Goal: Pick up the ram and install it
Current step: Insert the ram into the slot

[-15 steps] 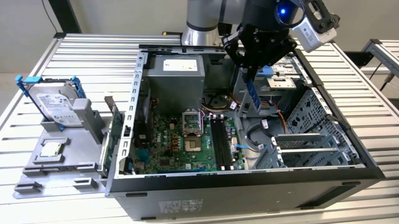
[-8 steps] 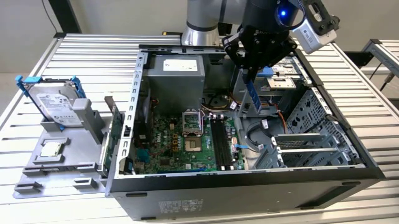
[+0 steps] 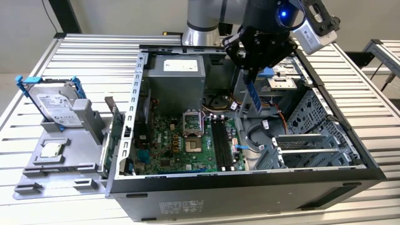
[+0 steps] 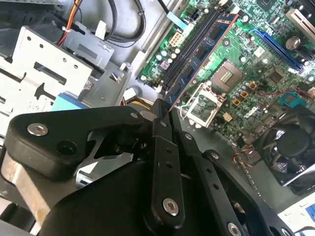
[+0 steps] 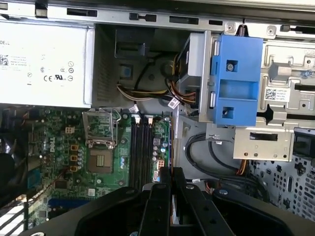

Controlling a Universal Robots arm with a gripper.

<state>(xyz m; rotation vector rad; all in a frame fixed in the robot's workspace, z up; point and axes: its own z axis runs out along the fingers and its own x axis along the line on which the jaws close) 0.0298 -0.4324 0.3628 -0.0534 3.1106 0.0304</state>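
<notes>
"What is the gripper [image 3: 250, 70] holding?"

"The ram [image 3: 252, 93]. The fingers are clamped tight on its upper end. The blue stick hangs down from them at a slant, inside the open computer case [image 3: 131, 117]."

"Is it in a slot?"

"No. Its lower end hangs free. The black memory slots [image 3: 222, 138] lie on the motherboard [image 3: 181, 150], below the gripper and a little off to one side, and the ram isn't touching them."

"And from the arm's own cameras?"

"In the second wrist view the ram [image 4: 202, 51] runs out from the gripper [image 4: 162, 112], dark chips along the blue board, with the memory slots [image 4: 189, 49] just beside its line. In the first wrist view the gripper [image 5: 171, 173] is over the edge of the motherboard [image 5: 106, 184], and the memory slots [image 5: 142, 147] are near its tips."

"What else is around it?"

"The grey power supply [image 3: 178, 75] sits in the case near the gripper, on one side. Well away from the gripper, outside the case, a grey tray [image 3: 62, 164] rests on the slatted table [image 3: 93, 47]. A hard drive [image 3: 59, 105] in a blue frame stands in the tray, with a small square processor chip [image 3: 50, 150] lying flat near it."
</notes>
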